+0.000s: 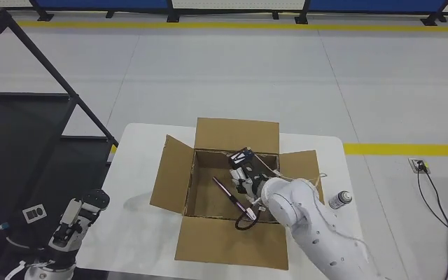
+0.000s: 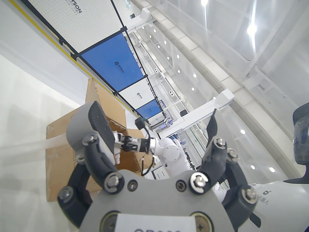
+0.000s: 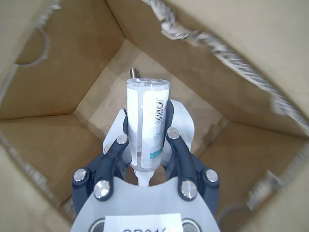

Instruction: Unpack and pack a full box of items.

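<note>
At the middle of the white bench (image 1: 140,231) stands the open cardboard box (image 1: 236,134), all four flaps folded outward. The right arm enters the box from the near right. The right gripper (image 3: 147,112) is closed firmly on a clear bottle (image 3: 144,97) with a white label, both fingers pressed against its sides. The bottle's base points toward the box floor and its white neck toward the wrist, where the neck is cut off by the gripper body. Beyond the bottle, a long, thin metal rod (image 3: 134,73) lies on the box floor, partly hidden by the bottle's base. From above, the bottle is largely hidden by the wrist, and the rod shows as a thin dark item (image 1: 229,192) on the box floor. A small can (image 1: 340,199) stands on the bench just right of the box. At the near left, off the bench edge, the left gripper (image 2: 154,117) is spread wide and holds nothing.
</note>
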